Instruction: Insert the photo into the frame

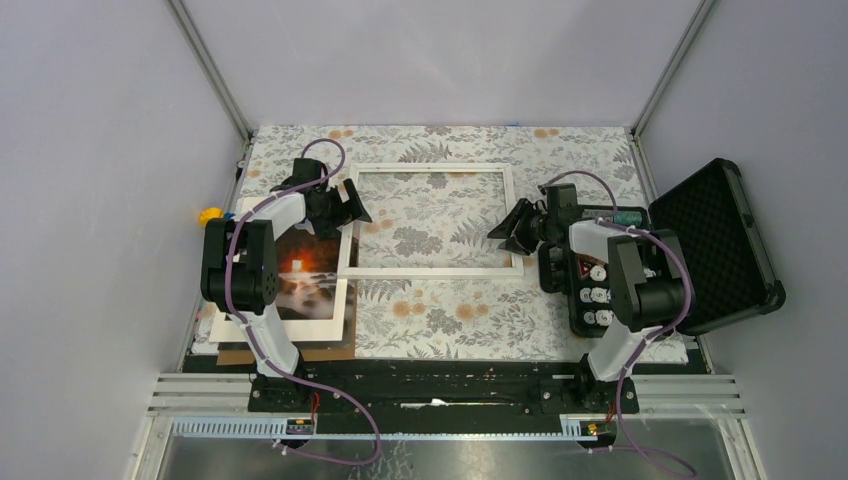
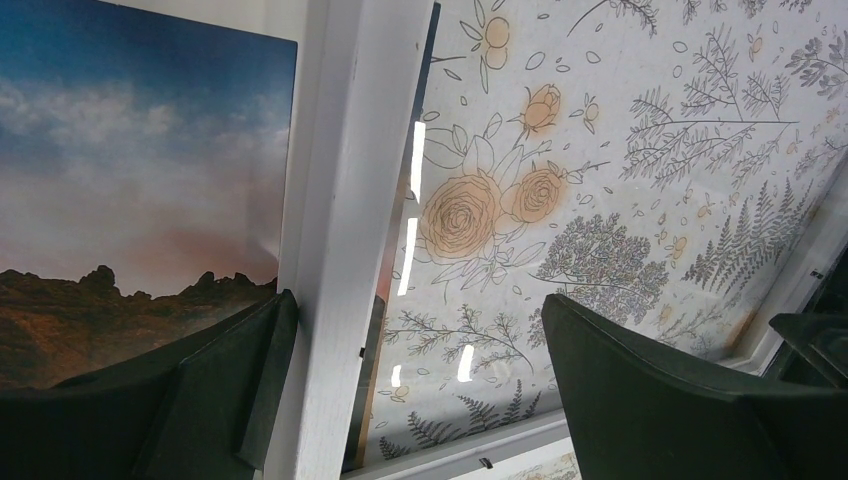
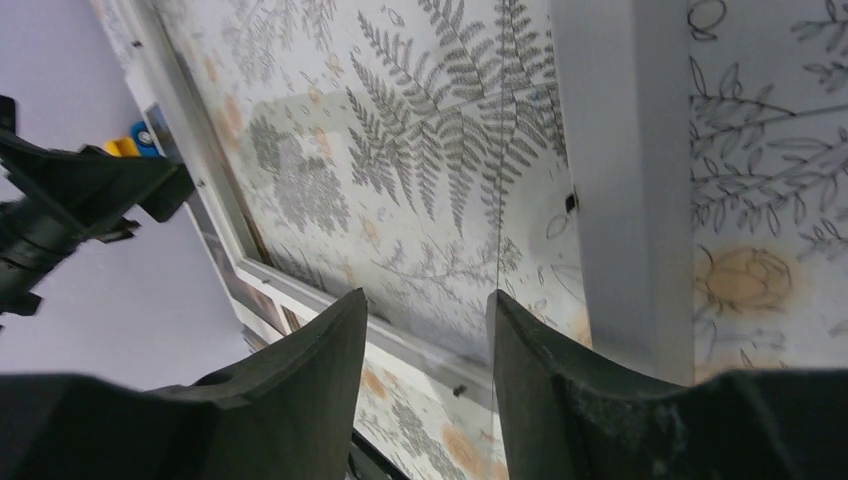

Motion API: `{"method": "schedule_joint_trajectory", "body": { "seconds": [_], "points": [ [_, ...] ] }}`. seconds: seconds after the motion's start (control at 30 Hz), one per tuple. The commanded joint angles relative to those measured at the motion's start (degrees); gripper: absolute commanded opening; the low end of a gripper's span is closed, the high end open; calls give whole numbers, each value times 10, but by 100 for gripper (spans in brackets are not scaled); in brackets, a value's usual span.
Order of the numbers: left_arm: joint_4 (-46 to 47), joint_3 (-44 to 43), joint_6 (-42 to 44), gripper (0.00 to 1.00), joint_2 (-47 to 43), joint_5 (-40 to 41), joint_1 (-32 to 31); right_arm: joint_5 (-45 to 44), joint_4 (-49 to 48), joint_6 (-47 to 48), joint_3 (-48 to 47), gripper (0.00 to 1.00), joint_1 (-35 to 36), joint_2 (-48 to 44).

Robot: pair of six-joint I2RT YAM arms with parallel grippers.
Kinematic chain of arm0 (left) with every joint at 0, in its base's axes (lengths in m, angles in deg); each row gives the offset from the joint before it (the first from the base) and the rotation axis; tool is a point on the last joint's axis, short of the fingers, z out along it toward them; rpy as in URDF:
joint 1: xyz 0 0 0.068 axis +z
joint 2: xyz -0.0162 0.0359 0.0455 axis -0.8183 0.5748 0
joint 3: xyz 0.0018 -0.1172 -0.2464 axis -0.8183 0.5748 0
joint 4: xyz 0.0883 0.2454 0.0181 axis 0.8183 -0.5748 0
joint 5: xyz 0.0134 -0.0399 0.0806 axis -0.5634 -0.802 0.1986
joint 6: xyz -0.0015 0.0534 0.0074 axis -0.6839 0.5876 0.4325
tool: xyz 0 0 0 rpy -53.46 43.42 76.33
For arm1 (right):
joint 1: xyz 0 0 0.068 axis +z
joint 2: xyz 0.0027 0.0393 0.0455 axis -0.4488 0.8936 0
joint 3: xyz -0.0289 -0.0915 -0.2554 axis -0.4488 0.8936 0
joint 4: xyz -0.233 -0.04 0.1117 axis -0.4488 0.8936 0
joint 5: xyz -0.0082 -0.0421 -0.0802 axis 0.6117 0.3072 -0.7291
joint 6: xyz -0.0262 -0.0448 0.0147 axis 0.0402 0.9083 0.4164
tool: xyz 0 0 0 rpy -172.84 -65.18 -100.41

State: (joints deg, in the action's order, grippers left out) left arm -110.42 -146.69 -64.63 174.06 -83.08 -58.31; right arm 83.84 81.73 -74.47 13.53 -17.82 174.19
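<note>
Straddling the left rail of the frame (image 1: 430, 272), the left gripper (image 1: 350, 210) stands wide, one finger over the photo (image 1: 305, 280), the other over the see-through middle, and nothing pinched between them. Over at the frame's right rail the right gripper (image 1: 510, 228) hangs low, fingers parted by a narrow gap with only pane, floral cloth (image 1: 450, 310) and the frame's near rail showing through. The photo lies at the table's left on a white mat (image 1: 300, 327), its right edge under the frame's left rail.
</note>
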Motion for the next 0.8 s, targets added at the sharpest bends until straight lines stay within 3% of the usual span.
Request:
{"method": "schedule_joint_trajectory", "body": {
  "seconds": [0.0,0.2,0.33,0.43,0.77],
  "points": [
    [19,3,-6,99,-11,-27,-1,26,-190,-80,36,50,-1,25],
    [21,5,-4,98,-11,-27,-1,-9,-296,-119,51,44,4,55],
    [25,7,-2,97,-20,-16,-1,-17,-345,-141,43,18,6,86],
    [20,4,10,97,-34,9,0,-27,-313,-131,42,0,6,59],
    [39,16,-2,97,-62,19,19,-1,-161,-106,26,0,5,-76]
  ]
}}
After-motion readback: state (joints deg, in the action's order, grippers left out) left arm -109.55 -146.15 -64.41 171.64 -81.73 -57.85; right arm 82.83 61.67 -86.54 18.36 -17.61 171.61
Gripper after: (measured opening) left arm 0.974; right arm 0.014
